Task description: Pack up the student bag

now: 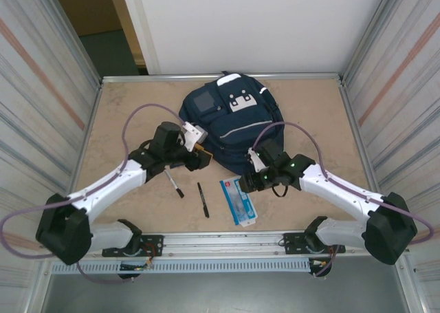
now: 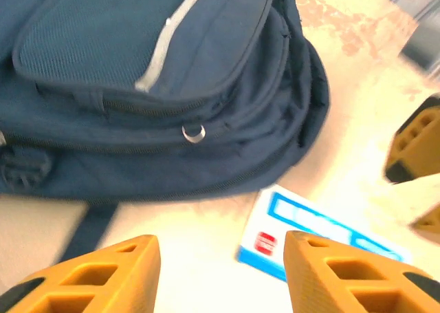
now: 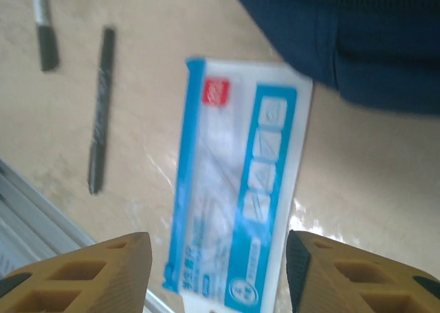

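Along the front edge of the table (image 1: 117, 120), three small things are lying in a row between the two arms. A white-barrelled marker (image 1: 173, 182) is lying to the left, a black pen (image 1: 203, 199) in the middle, and a flat blue-and-white packet (image 1: 238, 201) to the right.

Just above that packet the right gripper (image 3: 216, 275) is hanging with its jaws standing apart and nothing between them. Its wrist camera is looking down on the packet, with the pen and marker off to one side and the dark edge of the student bag (image 3: 357, 45) at the top.

A little farther in, the left gripper (image 2: 220, 275) is hovering beside the student bag's left flank. Its jaws are likewise parted and gripping nothing, and it is pointing across toward the packet.

Beyond both grippers, the student bag is lying flat on the middle of the table and reaching toward the far edge, with its front pockets facing up. Its near rim is sitting right at the packet's far end. Whether they are touching, I cannot tell.
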`<state>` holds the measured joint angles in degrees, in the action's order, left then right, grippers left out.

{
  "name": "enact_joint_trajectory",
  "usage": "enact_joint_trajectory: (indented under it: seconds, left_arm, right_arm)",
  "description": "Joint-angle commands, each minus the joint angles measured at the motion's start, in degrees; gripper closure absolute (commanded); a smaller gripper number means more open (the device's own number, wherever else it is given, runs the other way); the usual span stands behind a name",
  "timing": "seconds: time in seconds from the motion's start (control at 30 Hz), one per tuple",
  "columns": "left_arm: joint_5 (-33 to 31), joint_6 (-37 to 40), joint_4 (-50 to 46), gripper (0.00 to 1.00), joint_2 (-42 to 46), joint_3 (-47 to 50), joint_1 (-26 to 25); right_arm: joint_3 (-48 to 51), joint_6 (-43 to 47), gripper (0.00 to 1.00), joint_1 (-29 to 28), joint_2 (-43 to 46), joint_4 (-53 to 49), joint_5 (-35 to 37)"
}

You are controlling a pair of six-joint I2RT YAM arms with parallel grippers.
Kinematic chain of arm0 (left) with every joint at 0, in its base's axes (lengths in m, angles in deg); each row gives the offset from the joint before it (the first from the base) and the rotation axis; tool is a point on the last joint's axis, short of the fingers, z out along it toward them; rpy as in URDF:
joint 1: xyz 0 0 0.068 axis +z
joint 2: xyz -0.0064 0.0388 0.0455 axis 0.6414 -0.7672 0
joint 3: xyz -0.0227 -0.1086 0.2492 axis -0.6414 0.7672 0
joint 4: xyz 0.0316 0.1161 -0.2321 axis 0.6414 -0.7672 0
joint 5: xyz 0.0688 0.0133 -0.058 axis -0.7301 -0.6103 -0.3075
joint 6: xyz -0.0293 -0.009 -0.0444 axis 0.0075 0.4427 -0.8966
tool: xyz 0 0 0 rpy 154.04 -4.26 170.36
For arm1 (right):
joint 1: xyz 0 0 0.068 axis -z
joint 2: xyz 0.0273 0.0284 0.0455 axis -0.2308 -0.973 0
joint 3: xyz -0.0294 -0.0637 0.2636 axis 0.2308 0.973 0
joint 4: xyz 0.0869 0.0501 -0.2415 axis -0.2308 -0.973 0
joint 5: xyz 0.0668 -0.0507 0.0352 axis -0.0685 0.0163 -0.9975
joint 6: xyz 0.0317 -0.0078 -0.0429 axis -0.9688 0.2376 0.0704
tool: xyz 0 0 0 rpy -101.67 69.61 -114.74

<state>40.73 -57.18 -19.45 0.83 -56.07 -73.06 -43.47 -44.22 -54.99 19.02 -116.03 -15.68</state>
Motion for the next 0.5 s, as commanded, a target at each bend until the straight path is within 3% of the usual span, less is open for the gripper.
enact_joint_trajectory:
  seconds: [0.0, 0.13, 0.23, 0.37, 0.47]
  left_arm:
    - [1.7, -14.0, -9.0, 0.54, 1.8, 2.6, -1.9]
    - [-8.4, -22.3, -8.0, 0.59, 0.4, 1.9, -12.9]
    - [-9.2, -28.1, 0.1, 0.62, -3.6, 3.5, -17.5]
    - [-6.6, -32.1, 3.9, 0.66, -11.8, 1.9, -18.9]
    - [-9.2, -28.5, 4.0, 0.67, -16.7, -0.9, -23.3]
  right_arm:
    - [2.2, -1.5, 0.47, 3.7, -1.3, -2.7, -7.7]
    - [4.2, -0.3, 0.49, 8.2, -4.3, -1.9, -16.0]
    - [5.2, -2.0, 0.50, 8.6, -4.5, -4.1, -15.8]
    - [10.3, -8.8, 0.48, 9.3, -2.6, -2.7, -12.7]
    - [12.7, -12.7, 0.48, 8.7, -0.9, -2.4, -13.5]
